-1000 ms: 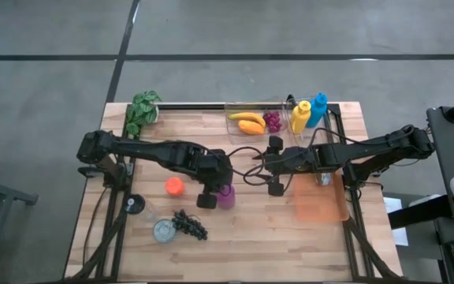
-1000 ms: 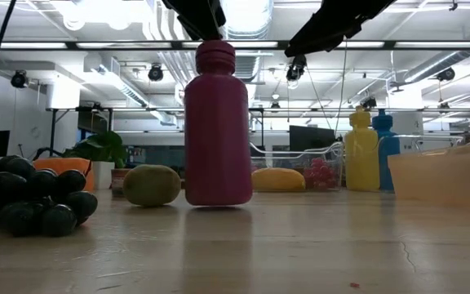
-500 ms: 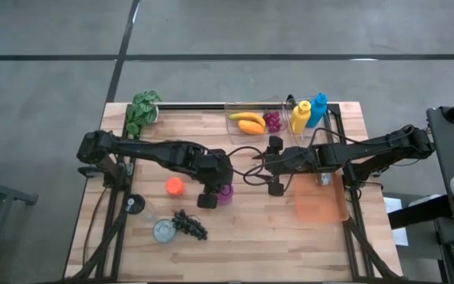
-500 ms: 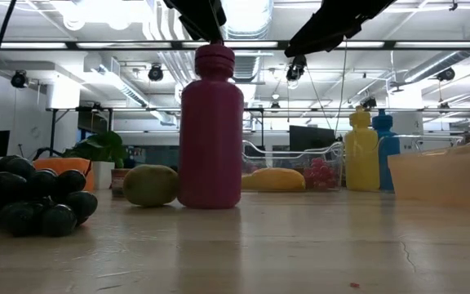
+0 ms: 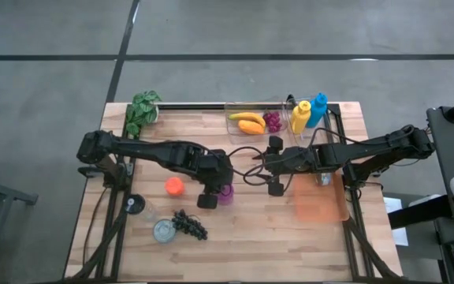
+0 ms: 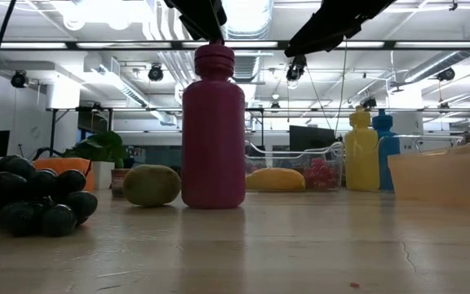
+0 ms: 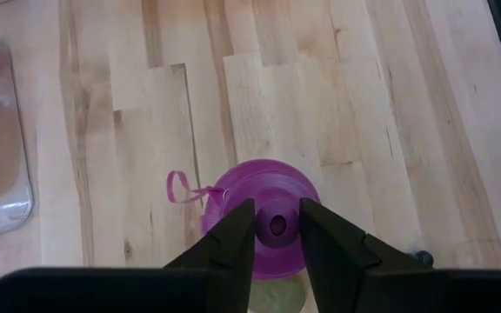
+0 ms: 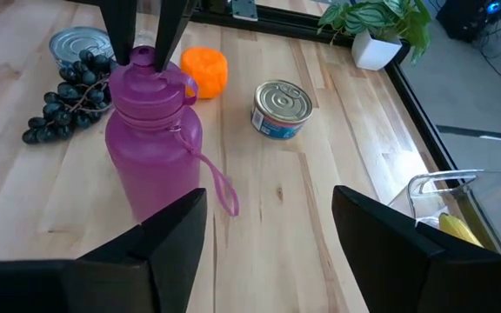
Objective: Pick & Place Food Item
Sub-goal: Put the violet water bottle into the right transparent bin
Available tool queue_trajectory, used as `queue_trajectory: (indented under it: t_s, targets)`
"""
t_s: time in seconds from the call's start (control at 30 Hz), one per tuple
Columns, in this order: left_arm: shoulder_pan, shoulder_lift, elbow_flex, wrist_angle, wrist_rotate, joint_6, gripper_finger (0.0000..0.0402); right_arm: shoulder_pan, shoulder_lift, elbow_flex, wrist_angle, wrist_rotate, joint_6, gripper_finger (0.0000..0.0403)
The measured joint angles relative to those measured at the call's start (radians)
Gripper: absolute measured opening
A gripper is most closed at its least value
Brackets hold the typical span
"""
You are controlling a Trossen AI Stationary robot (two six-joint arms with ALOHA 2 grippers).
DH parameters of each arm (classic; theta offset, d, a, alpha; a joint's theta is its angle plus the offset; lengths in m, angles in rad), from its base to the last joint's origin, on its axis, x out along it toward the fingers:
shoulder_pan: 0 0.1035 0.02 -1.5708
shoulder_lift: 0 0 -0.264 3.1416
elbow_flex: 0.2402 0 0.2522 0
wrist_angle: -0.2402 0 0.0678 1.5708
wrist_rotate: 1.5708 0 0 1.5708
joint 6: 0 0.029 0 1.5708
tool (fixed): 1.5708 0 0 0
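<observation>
From above, the purple bottle (image 5: 225,192) was seen upright mid-table, under the left gripper (image 5: 215,188); the right gripper (image 5: 274,166) waited nearby. At table height the bottle (image 6: 213,131) stood flat on the wood beside a green fruit (image 6: 151,185). Through the left wrist, narrow jaws flanked the cap without clearly pinching it (release was judged under way); a straight lift was called for next. Through the right wrist, wide, empty jaws faced the bottle (image 8: 153,143).
</observation>
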Motion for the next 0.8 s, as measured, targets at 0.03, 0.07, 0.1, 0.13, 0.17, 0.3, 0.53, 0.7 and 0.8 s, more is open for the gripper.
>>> queue_trajectory:
  t_s: [0.03, 0.07, 0.1, 0.13, 0.17, 0.3, 0.53, 0.7, 0.8]
  targets:
    - [0.0, 0.0, 0.0, 0.0, 0.0, 0.0, 0.0097, 0.0, 0.0, 0.0, 0.0, 0.0, 0.0, 0.0248]
    - [0.0, 0.0, 0.0, 0.0, 0.0, 0.0, 0.0097, 0.0, 0.0, 0.0, 0.0, 0.0, 0.0, 0.0249]
    - [0.0, 0.0, 0.0, 0.0, 0.0, 0.0, 0.0097, 0.0, 0.0, 0.0, 0.0, 0.0, 0.0, 0.0251]
    - [0.0, 0.0, 0.0, 0.001, 0.0, -0.001, 0.0097, 0.0, 0.0, 0.0, 0.0, 0.0, 0.0, 0.0252]
    - [0.0, 0.0, 0.0, 0.002, 0.0, -0.001, 0.0097, 0.0, 0.0, 0.0, 0.0, 0.0, 0.0, 0.0254]
    - [0.0, 0.0, 0.0, 0.002, 0.0, 0.0, 0.0095, 0.0, 0.0, 0.0, 0.0, 0.0, 0.0, 0.0258]
    - [0.001, 0.0, 0.0, 0.003, 0.0, 0.0, 0.0067, 0.0, 0.0, 0.0, 0.0, 0.0, 0.0, 0.0257]
    - [0.001, 0.0, 0.0, 0.003, 0.0, 0.0, 0.0075, 0.0, 0.0, 0.0, 0.0, 0.0, 0.0, 0.0249]
    - [0.001, 0.0, 0.0, 0.003, 0.0, 0.001, 0.0096, 0.0, 0.0, 0.0, 0.0, 0.0, 0.0, 0.0246]
